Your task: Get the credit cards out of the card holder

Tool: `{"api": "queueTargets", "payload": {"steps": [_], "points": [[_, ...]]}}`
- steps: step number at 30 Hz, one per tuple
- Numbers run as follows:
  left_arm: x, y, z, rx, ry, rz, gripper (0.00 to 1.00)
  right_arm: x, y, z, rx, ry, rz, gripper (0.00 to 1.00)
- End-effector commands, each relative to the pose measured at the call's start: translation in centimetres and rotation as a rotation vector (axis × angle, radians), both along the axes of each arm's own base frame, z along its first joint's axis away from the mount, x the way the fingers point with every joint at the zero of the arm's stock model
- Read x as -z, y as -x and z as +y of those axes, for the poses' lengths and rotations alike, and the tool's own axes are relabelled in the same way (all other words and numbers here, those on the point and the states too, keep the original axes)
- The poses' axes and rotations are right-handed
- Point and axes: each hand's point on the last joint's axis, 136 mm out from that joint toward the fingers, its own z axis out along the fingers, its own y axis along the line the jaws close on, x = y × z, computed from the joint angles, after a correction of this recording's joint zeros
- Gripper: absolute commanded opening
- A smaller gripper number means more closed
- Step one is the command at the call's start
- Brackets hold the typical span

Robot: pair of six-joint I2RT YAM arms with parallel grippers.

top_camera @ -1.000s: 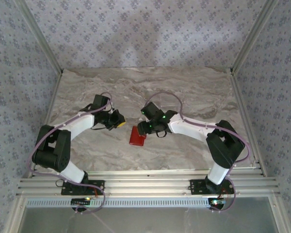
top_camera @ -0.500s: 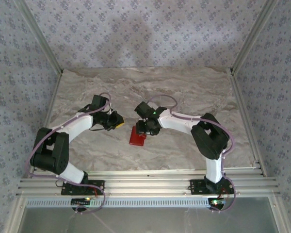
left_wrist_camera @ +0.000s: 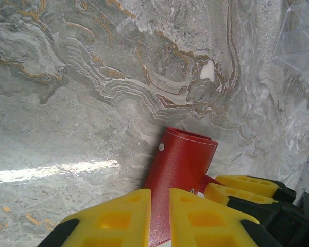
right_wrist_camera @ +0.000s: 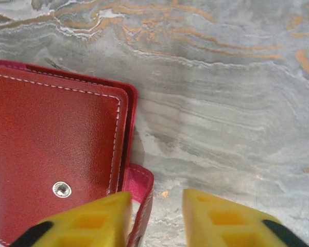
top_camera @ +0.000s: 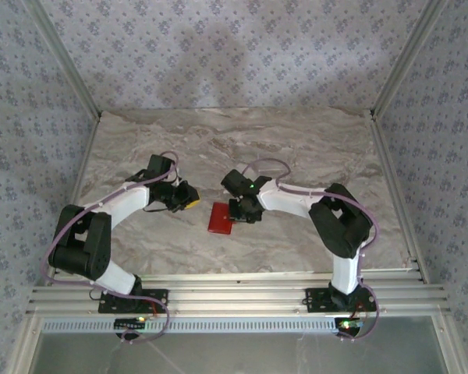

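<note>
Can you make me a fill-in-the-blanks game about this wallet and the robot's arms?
1. The card holder is coloured ___.
2. The left gripper and the right gripper are both tipped in ___.
3. The card holder lies flat on the marbled ___.
Missing words: red, yellow, table.
</note>
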Motion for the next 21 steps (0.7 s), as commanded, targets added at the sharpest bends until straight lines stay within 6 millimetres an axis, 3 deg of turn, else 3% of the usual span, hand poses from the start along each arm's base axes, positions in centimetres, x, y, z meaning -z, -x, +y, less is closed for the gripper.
{"api": "queueTargets", "payload": {"steps": [1, 9, 13, 16, 21], "points": [[-0.9, 0.4, -0.1, 0.037, -0.019, -0.035, 0.19, -1.0, -0.2, -0.2, 0.018, -0.008, -0.039, 0.27], [-0.9, 1.2, -1.6, 0.118, -0.083, -0.052, 0.24, -1.8, -0.9, 0.0, 0.011, -0.021, -0.084, 0.10], [-0.9, 1.6, -2.3, 0.149, -0.103, -0.052, 0.25, -2.0, -0.9, 0.3, -0.002, -0.035, -0.091, 0.09], [-1.1, 1.9, -1.9, 0.154, -0.124, -0.061, 0.25, -2.3, -0.9, 0.4, -0.014, -0.038, -0.099, 0.09], [-1.7, 2.6, -0.4, 0.166, -0.200, -0.089, 0.26, -1.4, 0.2, -1.1, -0.027, 0.001, -0.084, 0.08]]}}
